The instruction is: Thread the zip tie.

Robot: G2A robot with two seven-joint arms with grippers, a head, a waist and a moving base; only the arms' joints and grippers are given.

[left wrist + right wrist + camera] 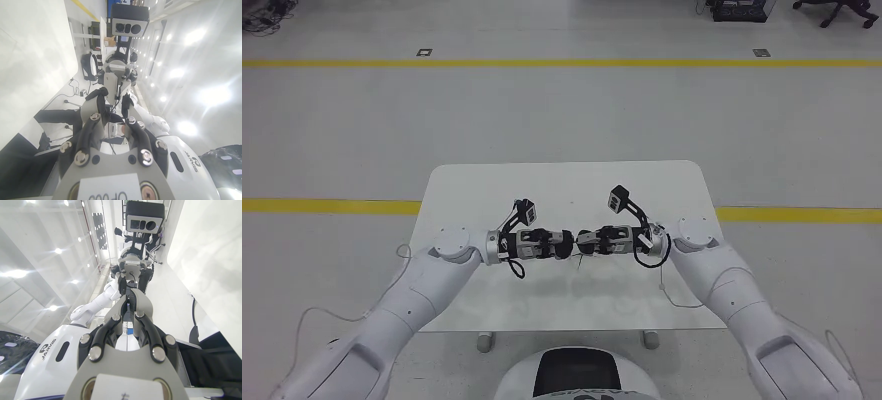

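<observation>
Left gripper (113,98): above the middle of the table (562,180), we saw its fingers spread, empty.
Right gripper (129,294): above the table, pinched onto the zip tie (581,263).
Zip tie: dangled over the table between both grippers.

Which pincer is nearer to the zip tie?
Right. The right pincer appears shut on the zip tie; the left pincer faces it, open, fingers either side of the tie's free end.
</observation>
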